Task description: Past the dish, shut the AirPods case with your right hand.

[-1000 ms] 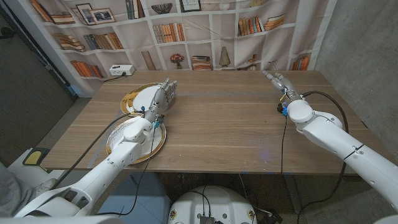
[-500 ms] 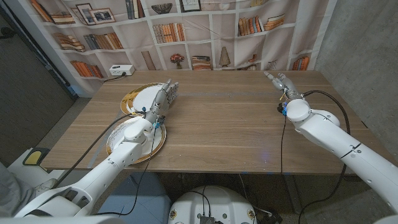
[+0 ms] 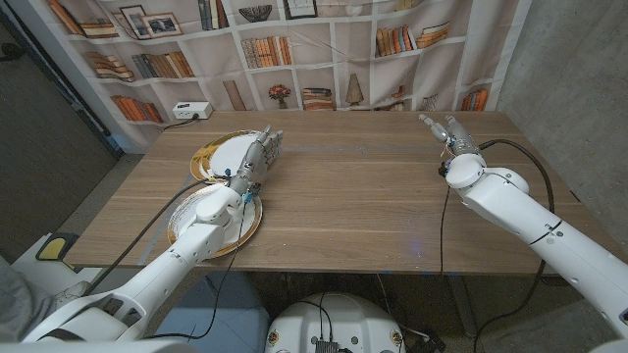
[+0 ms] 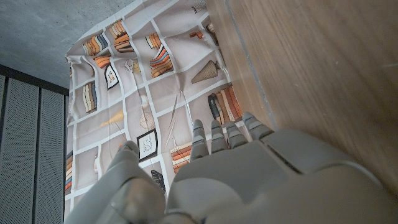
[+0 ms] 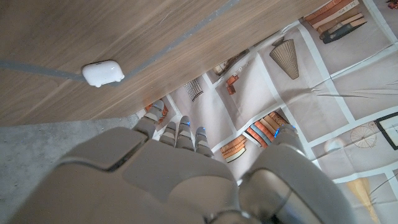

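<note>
AirPods case (image 5: 103, 73), small and white, is seen lying on the bench (image 3: 373, 196), apart from the right robot hand (image 3: 446, 129), whose fingers are extended and empty. A gentle downward press on the lid is advised.

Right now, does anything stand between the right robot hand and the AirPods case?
Nothing visible does. In the right wrist view the AirPods case lies alone on bare wood, ahead of the right robot hand, which holds nothing.
</note>
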